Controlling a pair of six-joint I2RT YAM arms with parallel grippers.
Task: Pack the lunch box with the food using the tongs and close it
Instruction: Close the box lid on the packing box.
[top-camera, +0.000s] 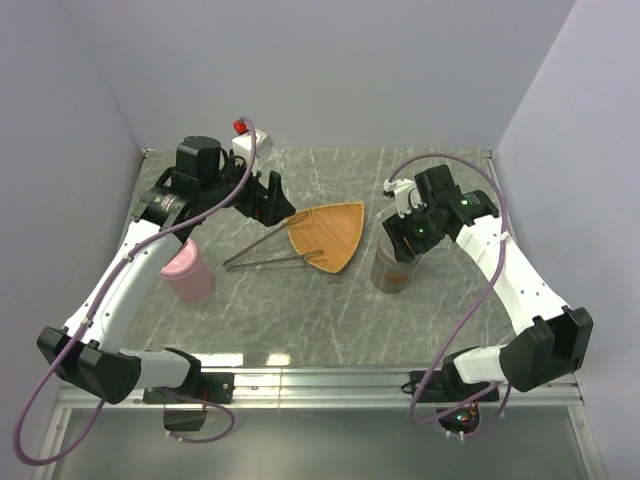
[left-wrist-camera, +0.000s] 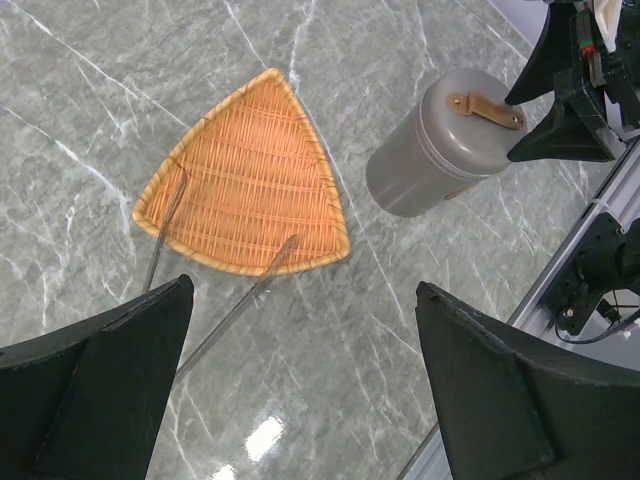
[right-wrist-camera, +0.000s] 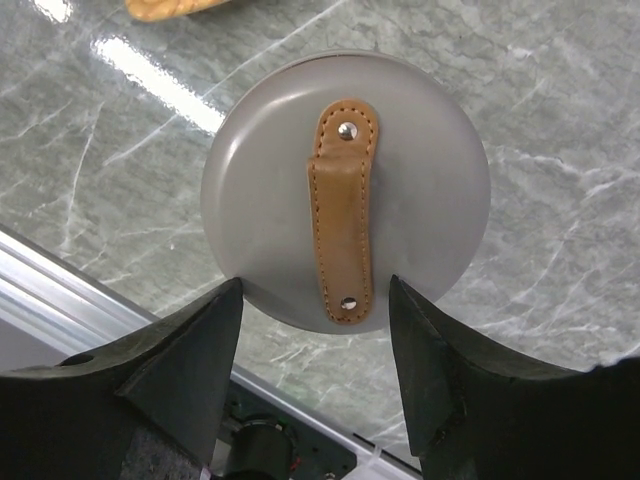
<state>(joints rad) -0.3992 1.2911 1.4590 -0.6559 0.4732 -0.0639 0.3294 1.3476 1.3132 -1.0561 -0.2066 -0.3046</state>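
Your left claw (left-wrist-camera: 305, 290) hangs wide open, tilted down over the tongs (left-wrist-camera: 240, 302), whose tips rest on the plate (left-wrist-camera: 250, 180). Right claw (right-wrist-camera: 315, 285) points straight down over the closed lunch box (right-wrist-camera: 430, 180), jaws apart, gripping nothing.

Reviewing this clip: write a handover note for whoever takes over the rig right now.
Left gripper: open, empty, above the table near the tongs.
Right gripper: open, empty, over the lunch box lid, fingers either side of its leather strap.
Tongs lie flat, tips on the woven plate. The plate is bare and no food is in view.
The grey lunch box stands right of the plate, lid on, contents hidden.
Done, apparently: packing and closing.
Left: probably just check the lid is seated.
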